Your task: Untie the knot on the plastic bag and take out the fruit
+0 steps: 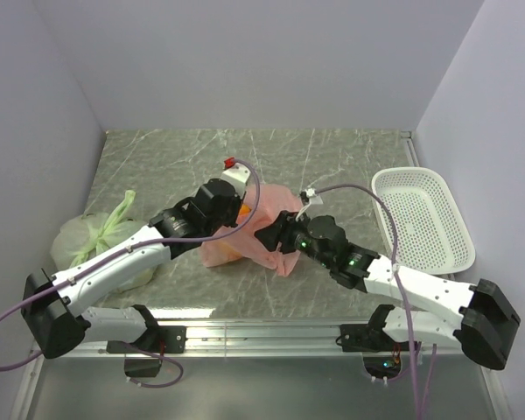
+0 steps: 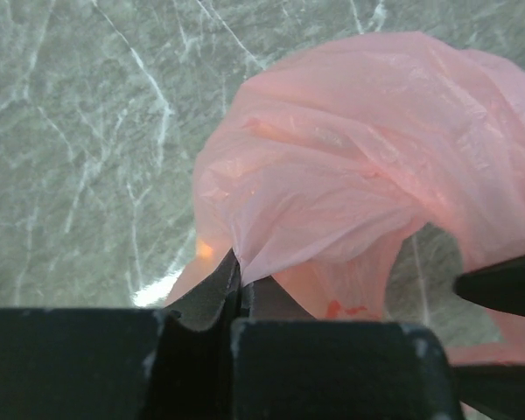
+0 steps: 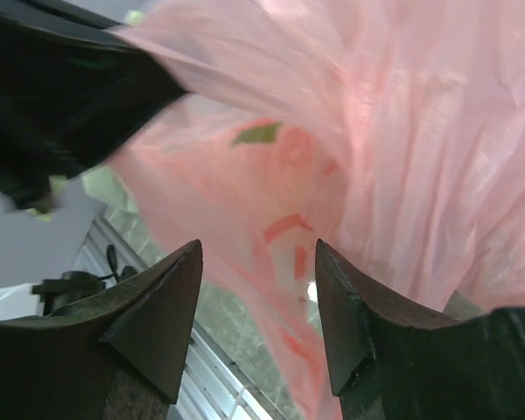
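The pink plastic bag [image 1: 261, 229] lies in the middle of the table, with something orange [image 1: 242, 211] showing inside near my left gripper. My left gripper [image 1: 236, 210] is shut on a fold of the pink bag [image 2: 350, 175], pinching the film between its fingertips [image 2: 236, 271]. My right gripper [image 1: 269, 236] is open at the bag's near right side. In the right wrist view the bag's film [image 3: 332, 157] hangs just beyond and between its open fingers [image 3: 166, 297]. I cannot pick out the knot as a tuft in any view.
A pale green tied bag [image 1: 96, 234] sits at the left, beside the left arm. A white perforated basket [image 1: 424, 214] stands at the right. Grey walls close in the table on three sides, and a metal rail runs along the near edge.
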You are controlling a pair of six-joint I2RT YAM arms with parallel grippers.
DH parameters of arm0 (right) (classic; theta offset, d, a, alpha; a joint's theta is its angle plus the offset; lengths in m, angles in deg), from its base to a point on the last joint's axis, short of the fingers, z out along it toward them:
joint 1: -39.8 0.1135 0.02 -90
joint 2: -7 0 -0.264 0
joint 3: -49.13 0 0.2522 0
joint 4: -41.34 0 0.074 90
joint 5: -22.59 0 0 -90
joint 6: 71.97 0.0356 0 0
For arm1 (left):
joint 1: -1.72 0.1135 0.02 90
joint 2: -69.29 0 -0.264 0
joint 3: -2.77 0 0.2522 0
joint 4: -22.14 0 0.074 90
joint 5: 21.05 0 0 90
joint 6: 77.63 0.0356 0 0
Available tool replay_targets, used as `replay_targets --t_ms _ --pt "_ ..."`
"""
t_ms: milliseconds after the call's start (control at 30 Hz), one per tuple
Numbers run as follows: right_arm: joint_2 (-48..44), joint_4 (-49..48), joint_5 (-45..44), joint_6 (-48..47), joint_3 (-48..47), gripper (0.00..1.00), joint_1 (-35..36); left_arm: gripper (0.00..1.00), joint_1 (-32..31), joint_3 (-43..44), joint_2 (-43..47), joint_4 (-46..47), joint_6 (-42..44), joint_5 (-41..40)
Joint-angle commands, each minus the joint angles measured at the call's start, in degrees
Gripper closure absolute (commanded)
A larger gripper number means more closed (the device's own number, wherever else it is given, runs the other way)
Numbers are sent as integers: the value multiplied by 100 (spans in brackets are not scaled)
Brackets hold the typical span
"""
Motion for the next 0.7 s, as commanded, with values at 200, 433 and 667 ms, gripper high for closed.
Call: replay_targets --t_ms 200,433,667 --pt "550 -665 -686 658 239 35 -362 99 -14 233 271 -195 -911 127" --pt "339 135 -1082 728 555 34 -1441 100 -13 102 227 -450 -1139 -164" --pt "-117 759 -1162 -133 223 34 -1910 100 -13 22 87 -353 -1332 -68"
